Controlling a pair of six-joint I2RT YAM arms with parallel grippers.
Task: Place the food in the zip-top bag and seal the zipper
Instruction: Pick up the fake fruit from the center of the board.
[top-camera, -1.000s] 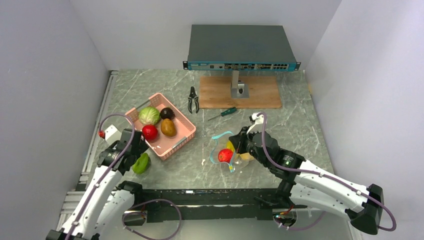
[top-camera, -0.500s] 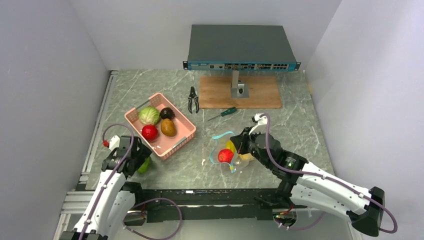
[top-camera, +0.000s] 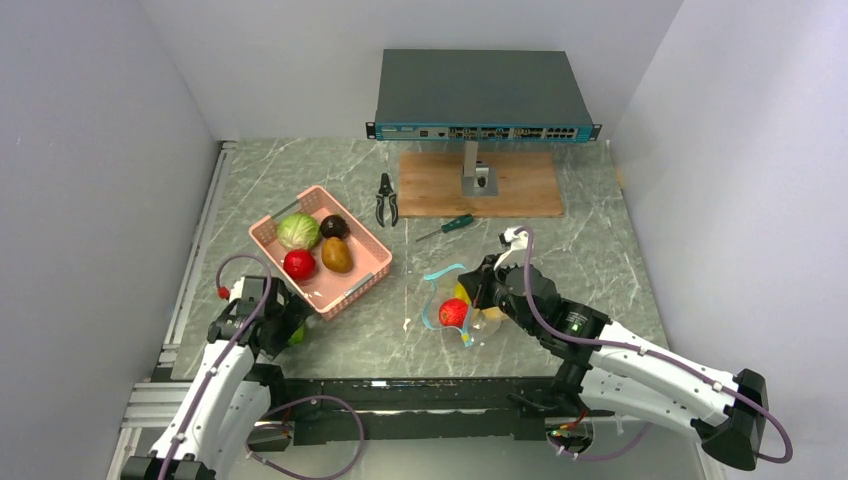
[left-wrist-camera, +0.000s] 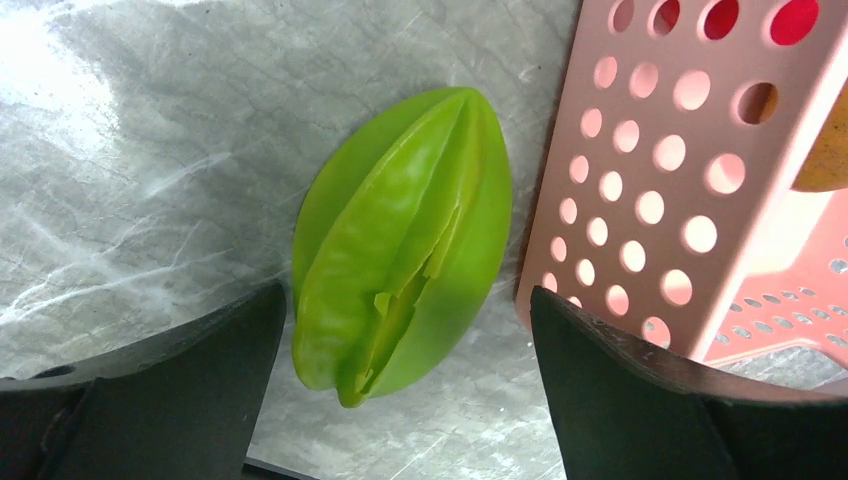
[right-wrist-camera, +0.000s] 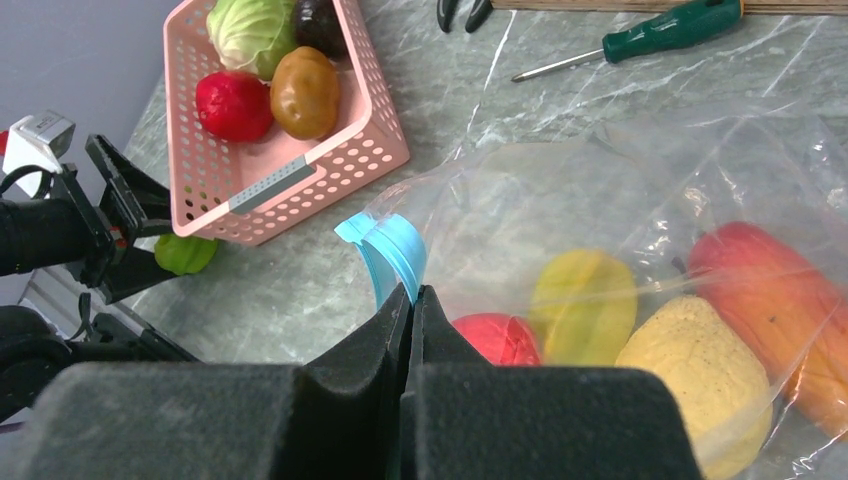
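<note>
Near left: the left gripper (left-wrist-camera: 400, 330), jaws spread wide, gripping nothing, one finger on each side of a green star fruit (left-wrist-camera: 405, 240). Lies flat on the grey marbled table (top-camera: 560, 250), just beside the near wall of the pink basket (left-wrist-camera: 650, 200). In the basket: a cabbage (top-camera: 298, 231), a red fruit (top-camera: 299, 264), a brown potato (top-camera: 337, 255) and a dark item (top-camera: 334, 226).

Right of centre, on the near side: the right gripper (right-wrist-camera: 412, 295), fingers pressed together, pinching the teal-blue zipper (right-wrist-camera: 390, 255) at the mouth of the zip-top bag (right-wrist-camera: 640, 170). Rests on the table well to the right of the basket, mouth turned left and gaping. Inside: a red piece (right-wrist-camera: 497, 338), a yellow-green one (right-wrist-camera: 585, 300), a lumpy yellow one (right-wrist-camera: 690, 360) and an orange-red one (right-wrist-camera: 770, 280).

Farther back: a green-handled screwdriver (top-camera: 447, 227) and pliers (top-camera: 386, 198).
</note>
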